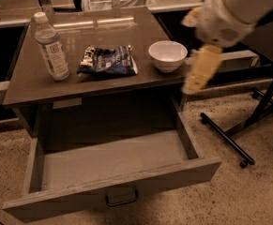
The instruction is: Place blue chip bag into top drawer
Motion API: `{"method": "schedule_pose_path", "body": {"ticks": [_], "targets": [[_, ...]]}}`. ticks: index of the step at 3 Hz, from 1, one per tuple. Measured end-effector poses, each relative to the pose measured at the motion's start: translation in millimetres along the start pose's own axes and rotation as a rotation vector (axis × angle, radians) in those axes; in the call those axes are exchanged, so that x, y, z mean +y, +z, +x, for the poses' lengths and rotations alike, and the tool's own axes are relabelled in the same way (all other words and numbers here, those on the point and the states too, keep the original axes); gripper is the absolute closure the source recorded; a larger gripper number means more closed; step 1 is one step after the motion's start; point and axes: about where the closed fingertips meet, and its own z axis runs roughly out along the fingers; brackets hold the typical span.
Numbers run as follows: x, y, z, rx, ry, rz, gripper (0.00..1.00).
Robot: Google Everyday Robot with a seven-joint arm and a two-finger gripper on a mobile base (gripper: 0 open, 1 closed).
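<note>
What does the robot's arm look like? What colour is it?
The arm is fat, rounded and white. The gripper, just right of the bowl, is a pale yellowish, narrow piece that tapers downward. No cables or markings show.

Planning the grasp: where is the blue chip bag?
The blue chip bag lies on the tabletop between the water bottle and white bowl; the gripper hovers right of the bowl.
</note>
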Motion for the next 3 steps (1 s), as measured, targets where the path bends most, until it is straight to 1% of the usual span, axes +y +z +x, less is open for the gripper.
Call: {"method": "schedule_pose_path", "body": {"ticks": [1,2,3], "targets": [[-35.2,53.9,-65.9,-0.093,-0.153,-0.033,0.00],[-55.8,144.7,-124.3,-0.147,-0.220,-0.144,0.00],[-68.0,186.7,-141.8,-0.151,-0.194,-0.187,0.00]]}}
